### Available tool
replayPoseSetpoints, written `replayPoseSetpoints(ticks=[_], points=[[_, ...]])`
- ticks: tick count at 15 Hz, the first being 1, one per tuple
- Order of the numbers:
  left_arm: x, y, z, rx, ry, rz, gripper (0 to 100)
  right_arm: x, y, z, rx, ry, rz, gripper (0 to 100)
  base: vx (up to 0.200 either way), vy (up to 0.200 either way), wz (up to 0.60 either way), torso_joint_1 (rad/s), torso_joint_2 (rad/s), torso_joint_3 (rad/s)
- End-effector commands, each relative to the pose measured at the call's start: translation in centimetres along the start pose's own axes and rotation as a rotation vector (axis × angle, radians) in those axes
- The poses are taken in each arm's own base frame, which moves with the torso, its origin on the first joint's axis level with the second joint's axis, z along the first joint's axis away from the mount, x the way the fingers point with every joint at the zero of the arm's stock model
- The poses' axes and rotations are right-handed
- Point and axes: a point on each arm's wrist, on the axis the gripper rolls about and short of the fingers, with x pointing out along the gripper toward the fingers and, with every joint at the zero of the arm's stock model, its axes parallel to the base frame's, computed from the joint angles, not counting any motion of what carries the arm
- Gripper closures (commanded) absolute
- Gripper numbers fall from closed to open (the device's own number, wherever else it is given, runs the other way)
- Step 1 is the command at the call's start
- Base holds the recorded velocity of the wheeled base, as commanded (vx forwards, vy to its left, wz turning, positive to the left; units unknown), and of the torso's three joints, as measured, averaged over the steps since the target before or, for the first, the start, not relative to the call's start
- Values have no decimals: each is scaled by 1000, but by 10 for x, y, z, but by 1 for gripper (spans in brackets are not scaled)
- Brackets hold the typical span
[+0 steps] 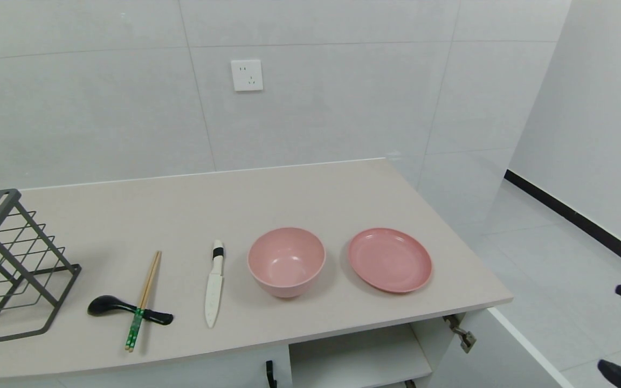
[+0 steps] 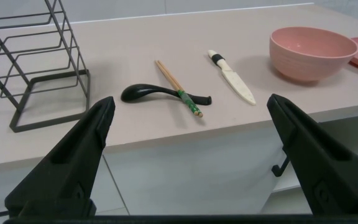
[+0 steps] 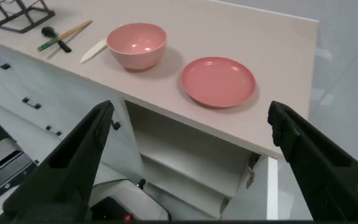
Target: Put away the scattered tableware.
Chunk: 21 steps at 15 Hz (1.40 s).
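Hanging wide open w/ nothing held, left gripper point(image 2: 190, 101) faces spoon point(image 2: 143, 92), chopsticks point(image 2: 169, 78) & knife point(image 2: 235, 79) just ahead of its tips, right gripper point(image 3: 190, 107) sits back from plate point(image 3: 218, 81) & bowl point(image 3: 137, 45); nothing looks stowed yet, so next prob. needs a reach fwd + first grasp.

I get bright, even light. The bowl point(image 1: 286, 261) and plate point(image 1: 390, 260) throw only faint, soft shadows on the counter point(image 1: 289, 194), whose front edge bows in my head view.
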Motion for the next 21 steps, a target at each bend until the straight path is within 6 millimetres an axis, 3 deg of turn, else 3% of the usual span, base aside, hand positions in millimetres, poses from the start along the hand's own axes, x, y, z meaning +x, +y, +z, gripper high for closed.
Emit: replayPoseSetpoints(ticks=[1, 6, 8, 9, 10, 12, 17, 21], points=[[0, 0, 0, 0, 1, 1, 0, 34, -9, -4, 55, 153, 94, 0, 0, 0, 0, 0, 0, 0], [0, 0, 0, 2, 1, 4, 0, 86, -27, 7, 84, 208, 144, 0, 0, 0, 0, 0, 0, 0], [0, 0, 0, 3, 1, 4, 0, 110, -35, -2, 126, 272, 188, 0, 0, 0, 0, 0, 0, 0], [0, 0, 0, 3, 1, 4, 0, 110, -35, -2, 126, 272, 188, 0, 0, 0, 0, 0, 0, 0], [0, 0, 0, 6, 1, 4, 0, 131, -44, -10, 130, 302, 153, 0, 0, 0, 0, 0, 0, 0], [0, 0, 0, 6, 1, 4, 0, 153, -56, -14, 106, 309, 34, 0, 0, 0, 0, 0, 0, 0], [0, 0, 0, 6, 1, 4, 0, 195, -87, -32, 57, 290, -49, 0, 0, 0, 0, 0, 0, 0], [0, 0, 0, 6, 1, 4, 0, 211, -94, -41, 48, 276, -63, 0, 0, 0, 0, 0, 0, 0]])
